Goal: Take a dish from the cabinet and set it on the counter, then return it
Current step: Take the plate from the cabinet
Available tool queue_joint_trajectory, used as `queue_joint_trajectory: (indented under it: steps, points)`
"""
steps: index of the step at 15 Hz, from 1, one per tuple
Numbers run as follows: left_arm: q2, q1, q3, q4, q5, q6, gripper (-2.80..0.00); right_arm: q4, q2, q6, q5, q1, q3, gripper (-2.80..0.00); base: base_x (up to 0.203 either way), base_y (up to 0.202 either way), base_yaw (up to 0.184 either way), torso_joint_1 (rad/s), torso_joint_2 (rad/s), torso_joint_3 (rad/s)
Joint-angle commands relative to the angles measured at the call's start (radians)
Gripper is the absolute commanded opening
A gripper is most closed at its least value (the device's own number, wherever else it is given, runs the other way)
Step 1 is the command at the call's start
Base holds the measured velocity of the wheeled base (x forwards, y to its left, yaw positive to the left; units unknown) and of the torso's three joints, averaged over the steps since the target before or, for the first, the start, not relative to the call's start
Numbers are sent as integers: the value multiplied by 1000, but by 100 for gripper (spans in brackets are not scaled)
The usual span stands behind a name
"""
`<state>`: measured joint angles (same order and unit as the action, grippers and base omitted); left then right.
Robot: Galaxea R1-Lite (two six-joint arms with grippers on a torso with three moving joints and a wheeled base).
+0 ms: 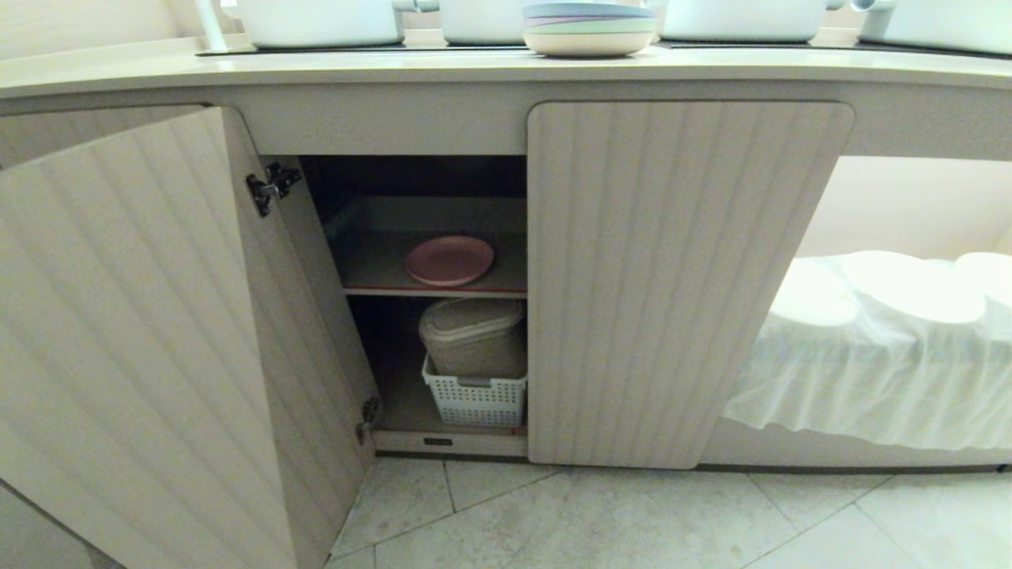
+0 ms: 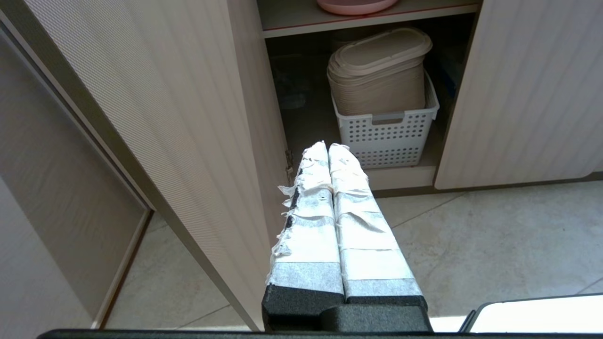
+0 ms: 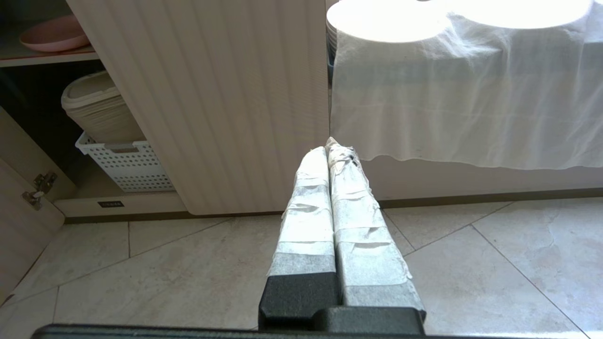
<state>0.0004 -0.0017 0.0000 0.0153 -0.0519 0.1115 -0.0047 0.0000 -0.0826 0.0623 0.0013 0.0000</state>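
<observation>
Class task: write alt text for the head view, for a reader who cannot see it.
A pink dish lies on the upper shelf of a low beige cabinet whose left door stands open and right door is shut. Below it a lidded bin sits in a white basket. Stacked plates and white pots stand on the counter above.

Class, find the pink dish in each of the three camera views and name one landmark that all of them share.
Head view: dish on the cabinet's upper shelf, middle of the picture.
Left wrist view: its edge at the top border.
Right wrist view: at the upper left corner.
Shared landmark: white perforated basket below the shelf.
</observation>
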Motion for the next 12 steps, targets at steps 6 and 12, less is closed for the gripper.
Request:
queue_joint_trajectory:
  steps: [6, 12]
  points:
    - [0, 0, 0, 1, 0, 0, -280, 0, 0, 0, 1, 0, 0, -280, 0, 0, 0, 0, 0, 0]
    - [0, 0, 0, 0, -2, 11, -280, 0, 0, 0, 1, 0, 0, -280, 0, 0, 0, 0, 0, 0]
